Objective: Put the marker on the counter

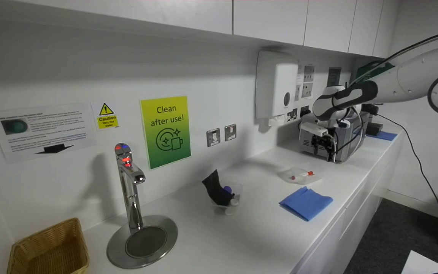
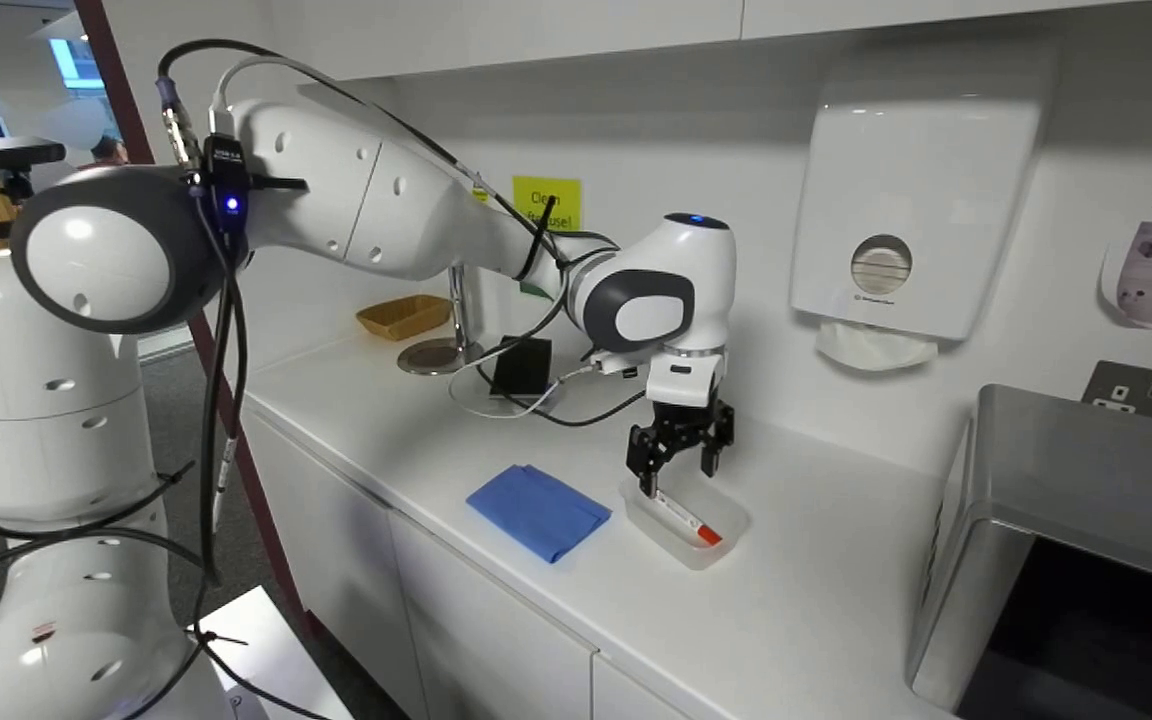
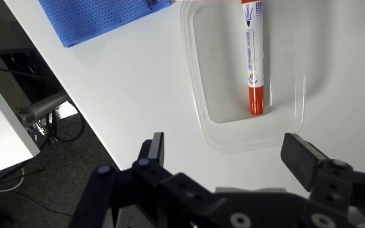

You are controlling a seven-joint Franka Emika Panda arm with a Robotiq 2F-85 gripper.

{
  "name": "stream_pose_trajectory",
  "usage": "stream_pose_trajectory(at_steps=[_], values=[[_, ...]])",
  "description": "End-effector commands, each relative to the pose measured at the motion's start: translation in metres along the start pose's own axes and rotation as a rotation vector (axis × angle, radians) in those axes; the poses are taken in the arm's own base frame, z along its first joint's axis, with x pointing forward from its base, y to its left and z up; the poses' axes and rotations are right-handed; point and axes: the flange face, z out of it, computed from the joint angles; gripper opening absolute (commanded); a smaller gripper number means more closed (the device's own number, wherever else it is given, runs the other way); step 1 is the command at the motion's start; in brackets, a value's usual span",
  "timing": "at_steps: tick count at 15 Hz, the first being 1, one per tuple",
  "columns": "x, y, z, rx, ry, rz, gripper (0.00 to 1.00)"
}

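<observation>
The marker point(image 3: 254, 57) has a white body and red ends. It lies inside a clear plastic tub point(image 3: 249, 134) on the white counter point(image 3: 138, 91). The marker also shows in both exterior views point(image 1: 302, 175) point(image 2: 681, 516), in the tub point(image 2: 742, 522). My gripper point(image 3: 223, 136) is open, with nothing between its fingers. In an exterior view the gripper point(image 2: 679, 482) hangs over the tub's far side, above the marker. In the wrist view the marker lies ahead of the fingertips, its upper end cut off by the frame edge.
A folded blue cloth point(image 2: 539, 512) lies beside the tub, towards the counter's front edge. A grey metal appliance point(image 2: 1066, 500) stands on the counter. A container with a black item point(image 1: 217, 190), the tap point(image 1: 129, 190) and a wicker basket point(image 1: 48, 247) stand farther along.
</observation>
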Motion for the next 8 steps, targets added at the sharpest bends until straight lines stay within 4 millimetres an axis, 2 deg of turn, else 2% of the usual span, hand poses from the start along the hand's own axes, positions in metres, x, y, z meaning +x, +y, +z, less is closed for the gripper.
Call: stream_pose_trajectory(at_steps=[1, 8], values=[[-0.004, -0.016, -0.004, 0.024, 0.067, -0.014, 1.00], [-0.026, -0.026, 0.002, 0.025, 0.109, -0.083, 1.00]])
